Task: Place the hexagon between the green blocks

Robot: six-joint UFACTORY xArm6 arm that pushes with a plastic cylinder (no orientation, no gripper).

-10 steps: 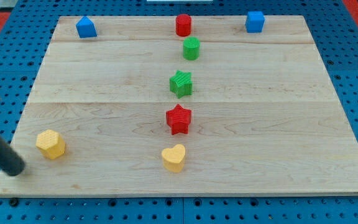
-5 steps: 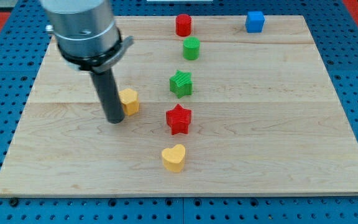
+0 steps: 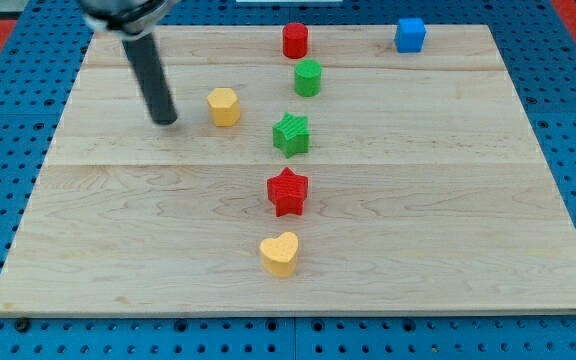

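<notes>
The yellow hexagon lies on the wooden board, left of the two green blocks. The green cylinder stands above and to its right. The green star lies below and to its right. My tip rests on the board to the left of the hexagon, apart from it by a small gap. The rod rises from the tip toward the view's top left.
A red cylinder stands at the view's top, just above the green cylinder. A blue cube sits at the top right. A red star and a yellow heart lie below the green star.
The yellow hexagon has moved up the board and far to the right, from the lower left to beside the green blocks. My tip moved up with it and now stands apart on its left.
</notes>
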